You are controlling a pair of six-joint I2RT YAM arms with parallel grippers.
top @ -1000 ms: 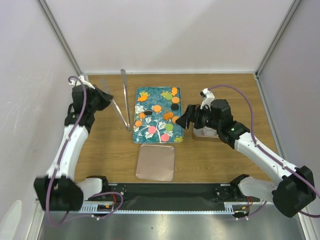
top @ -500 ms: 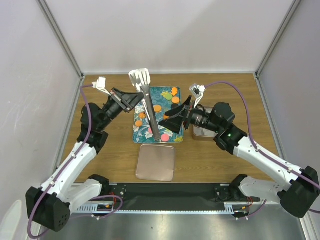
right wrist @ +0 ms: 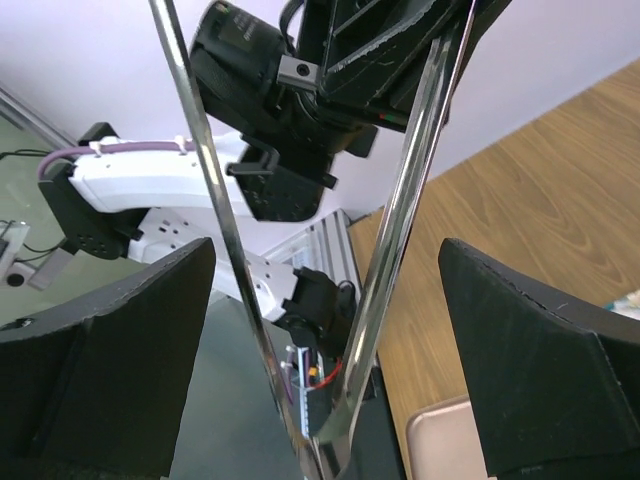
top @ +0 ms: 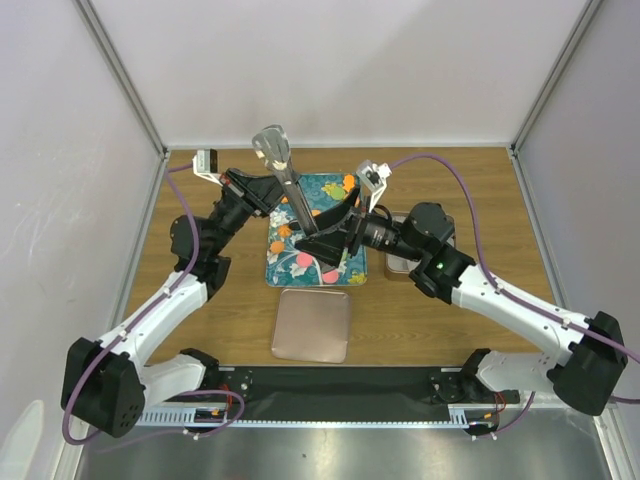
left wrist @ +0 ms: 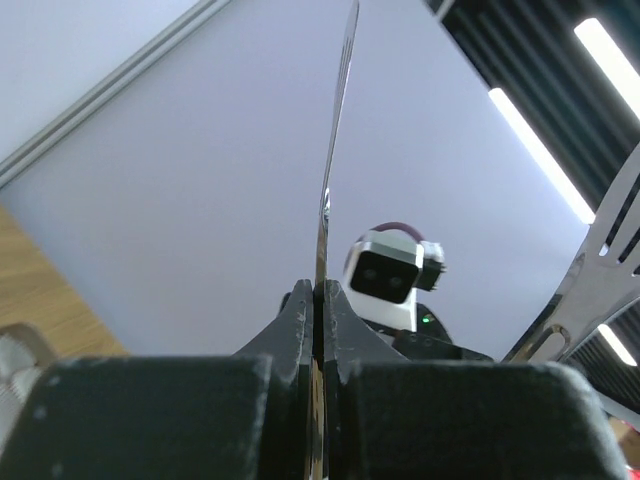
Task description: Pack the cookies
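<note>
Your left end effector (top: 272,192), clamped shut on the tongs (top: 292,195), holds them steeply above the tray (top: 272,280), their hinge end between your wide-open, empty right end effector (right wrist: 320,340), with the cookies (top: 302,260) lying on the tray directly beneath both.

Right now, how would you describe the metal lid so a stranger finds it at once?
On the wooden table, find the teal flowered tray in the middle. Just nearer the arm bases lies the lid: pinkish and plain, with no pattern, unlike the tray.
</note>
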